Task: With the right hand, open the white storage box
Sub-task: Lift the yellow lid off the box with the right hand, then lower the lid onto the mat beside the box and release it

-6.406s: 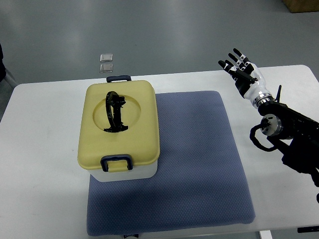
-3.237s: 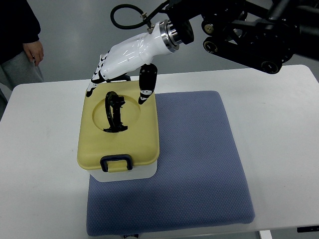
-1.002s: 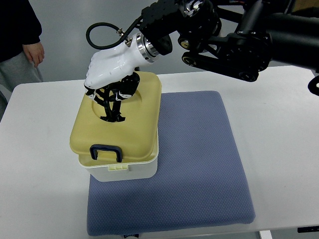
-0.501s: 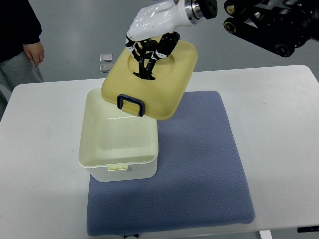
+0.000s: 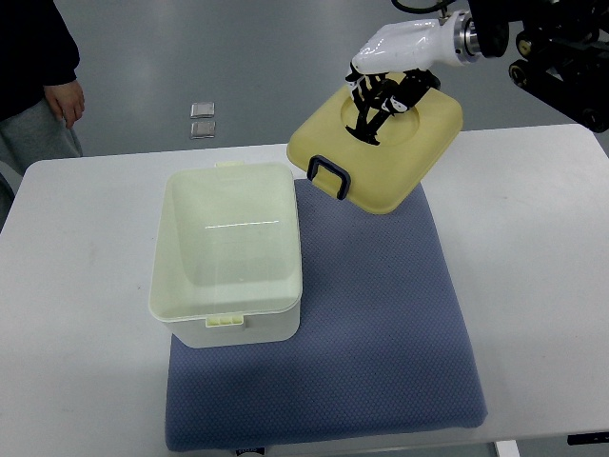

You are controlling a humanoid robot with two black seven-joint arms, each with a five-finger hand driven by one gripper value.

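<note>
The right robot hand (image 5: 385, 81) grips the black handle of the yellow lid (image 5: 379, 145), holding it tilted in the air. Below-left of the hand, the white storage box (image 5: 228, 255) stands open on the blue mat (image 5: 371, 333).

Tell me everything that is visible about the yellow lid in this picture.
The yellow lid is a rounded rectangle that looks like matte plastic, with a round recess around a black handle in the middle and a dark blue latch on its lower-left edge. The right hand grips the handle and holds the lid in the air, tilted, over the far edge of the blue mat, clear of the open white box.
</note>
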